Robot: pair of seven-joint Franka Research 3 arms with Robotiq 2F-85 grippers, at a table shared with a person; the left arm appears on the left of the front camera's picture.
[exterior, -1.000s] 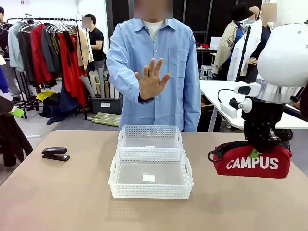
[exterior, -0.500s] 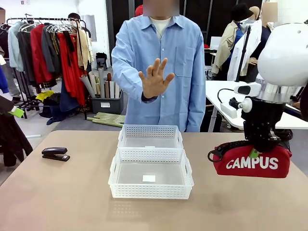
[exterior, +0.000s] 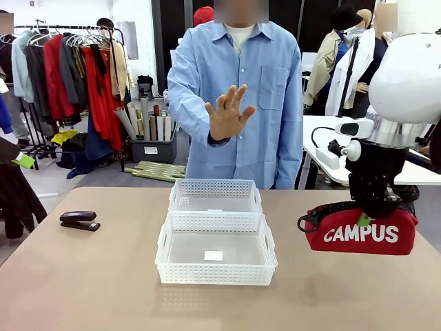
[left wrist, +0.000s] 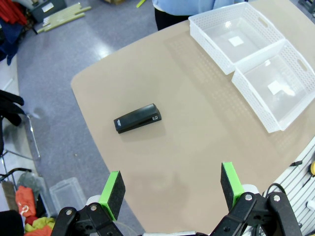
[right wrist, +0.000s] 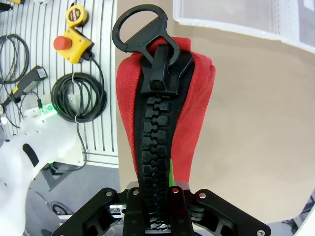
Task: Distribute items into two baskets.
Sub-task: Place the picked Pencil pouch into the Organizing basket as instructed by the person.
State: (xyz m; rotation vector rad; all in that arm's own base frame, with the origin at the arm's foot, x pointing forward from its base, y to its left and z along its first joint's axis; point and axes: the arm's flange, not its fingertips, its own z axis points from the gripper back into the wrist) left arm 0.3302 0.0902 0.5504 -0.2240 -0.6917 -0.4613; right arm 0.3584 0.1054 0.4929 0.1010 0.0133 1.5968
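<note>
Person across the table has stepped toward my right since a second ago, and the raised open hand (exterior: 227, 114) went with them; both arms and all items are unchanged.

Nearest me, mid-table: white lattice plastic basket (exterior: 216, 276), long axis left-right. A same-sized white lattice basket (exterior: 215, 186) sits directly behind it, same axis, walls touching.

Right side: red soft zip pouch with white "CAMPUS" lettering (exterior: 362, 233), long axis left-right, lettering upright and facing me, black strap ring end pointing toward the baskets. It sits over the table's right edge; its base hangs clear of the beige tabletop (exterior: 103, 289). Right gripper (exterior: 372, 207) comes straight down, fingers vertical, pinched tight on the black zip band along the pouch's top.

Left side: small black stapler (exterior: 79, 221) lies flat, long axis roughly left-right, well apart from the baskets. Left gripper (left wrist: 171, 189) hangs high over the table's left corner looking down, green pads spread wide, nothing between them.

Far side: person stands behind the baskets, palm toward me, fingers spread and up.
</note>
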